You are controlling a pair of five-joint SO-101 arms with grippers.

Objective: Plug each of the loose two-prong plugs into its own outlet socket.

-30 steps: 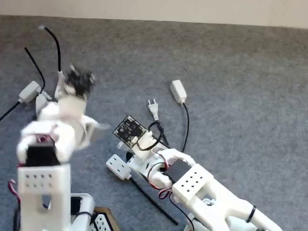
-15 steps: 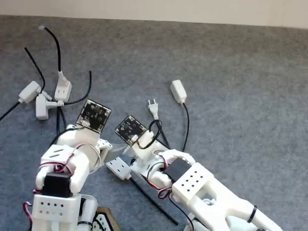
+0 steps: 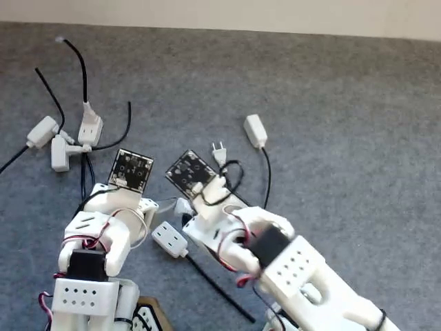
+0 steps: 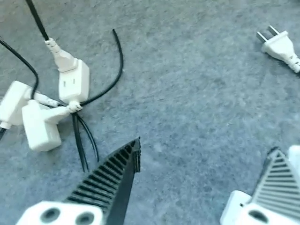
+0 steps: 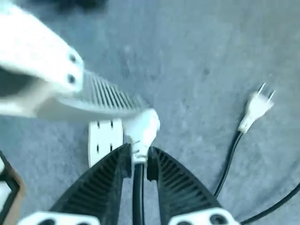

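Observation:
My right gripper [image 5: 139,152] is shut on a white two-prong plug [image 5: 142,130] whose black cord runs back between the fingers. The plug hangs just beside a white outlet socket block [image 5: 105,142] [image 3: 169,238] lying on the carpet. My left gripper [image 4: 206,147] is open over bare carpet with nothing in it; one of its white fingers [image 5: 96,101] crosses close above the held plug. A loose white plug [image 3: 219,152] [image 4: 280,44] [image 5: 255,105] lies farther off, prongs pointing away. Several white sockets [image 4: 73,80] with cords lie bunched at the far left [image 3: 62,141].
Another white socket block [image 3: 255,129] on a black cord lies beyond the loose plug. Black cords trail over the grey carpet [image 3: 344,138] near both arms. A box corner [image 3: 148,314] sits by the left arm's base. The right half of the carpet is open.
My left arm has swung back from the socket cluster at the far left to the middle, beside the right gripper. My right arm has shifted slightly, still holding its plug.

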